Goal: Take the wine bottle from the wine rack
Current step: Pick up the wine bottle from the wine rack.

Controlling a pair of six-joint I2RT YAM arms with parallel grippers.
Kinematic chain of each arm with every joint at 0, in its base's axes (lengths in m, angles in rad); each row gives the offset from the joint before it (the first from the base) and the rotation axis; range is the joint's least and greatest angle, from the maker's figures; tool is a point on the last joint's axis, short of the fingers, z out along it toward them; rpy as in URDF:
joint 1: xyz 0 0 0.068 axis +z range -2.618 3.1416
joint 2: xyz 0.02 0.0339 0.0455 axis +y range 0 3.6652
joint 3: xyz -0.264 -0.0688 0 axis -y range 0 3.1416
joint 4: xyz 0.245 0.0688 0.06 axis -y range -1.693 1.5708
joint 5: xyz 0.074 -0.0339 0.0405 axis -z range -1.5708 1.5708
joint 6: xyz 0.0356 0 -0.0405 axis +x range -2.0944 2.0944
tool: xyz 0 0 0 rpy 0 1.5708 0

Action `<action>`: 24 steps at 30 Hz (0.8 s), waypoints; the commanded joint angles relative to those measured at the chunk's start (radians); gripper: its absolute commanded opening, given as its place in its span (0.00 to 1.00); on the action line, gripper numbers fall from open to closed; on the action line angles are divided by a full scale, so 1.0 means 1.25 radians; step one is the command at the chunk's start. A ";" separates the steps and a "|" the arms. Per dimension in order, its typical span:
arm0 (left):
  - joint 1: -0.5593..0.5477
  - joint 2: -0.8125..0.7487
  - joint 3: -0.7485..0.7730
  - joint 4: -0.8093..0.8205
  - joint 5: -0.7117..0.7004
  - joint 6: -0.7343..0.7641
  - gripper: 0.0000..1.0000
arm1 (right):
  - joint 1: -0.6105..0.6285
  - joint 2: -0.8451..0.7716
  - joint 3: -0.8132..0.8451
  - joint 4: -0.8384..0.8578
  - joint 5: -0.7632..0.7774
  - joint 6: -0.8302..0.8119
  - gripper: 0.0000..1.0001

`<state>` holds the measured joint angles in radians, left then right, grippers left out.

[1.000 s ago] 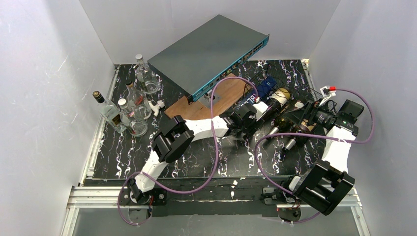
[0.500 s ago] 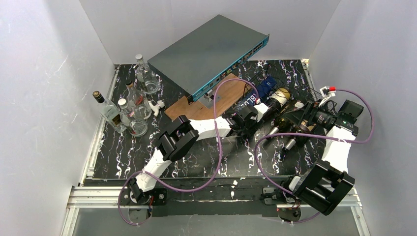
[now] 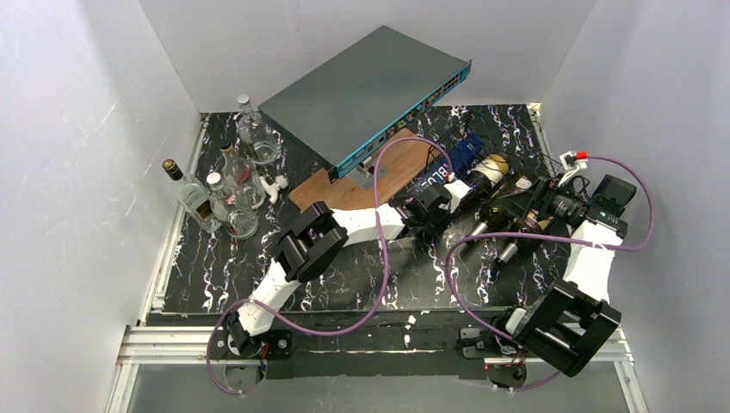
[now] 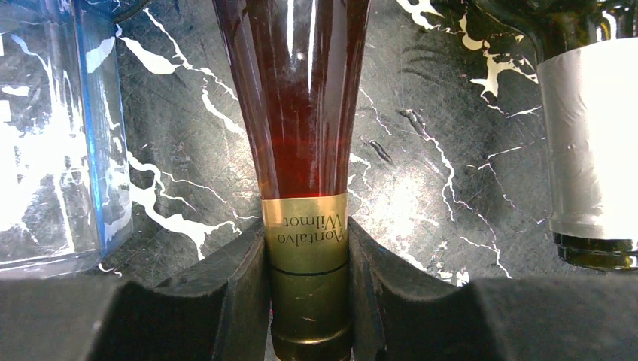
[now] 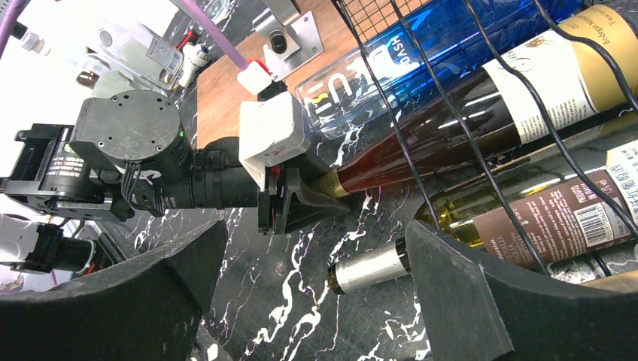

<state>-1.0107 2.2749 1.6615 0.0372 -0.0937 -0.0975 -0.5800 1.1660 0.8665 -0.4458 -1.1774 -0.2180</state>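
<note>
One wine bottle (image 5: 432,143) in wine rack (image 5: 372,16)

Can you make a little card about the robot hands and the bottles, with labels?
grabbing: left fingers shut on the gold-foil neck of the pinkish-red glass wine bottle
free: right fingers open, holding nothing
bottle's place: lying in the black wire wine rack, neck sticking out
neighbours: clear blue-tinted bottle; green glass bottle with silver foil cap

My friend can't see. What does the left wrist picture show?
The left gripper is shut on the gold-foiled neck of a reddish wine bottle above the black marbled table. A silver-capped bottle neck is at the right, a clear blue-edged bottle at the left.
</note>
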 commanded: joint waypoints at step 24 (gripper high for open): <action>-0.040 -0.286 -0.238 -0.002 -0.010 0.004 0.00 | 0.008 0.002 0.005 -0.006 -0.005 -0.023 0.98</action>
<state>-1.0412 2.0399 1.4040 0.0299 -0.1028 -0.1005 -0.5743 1.1671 0.8665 -0.4473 -1.1774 -0.2253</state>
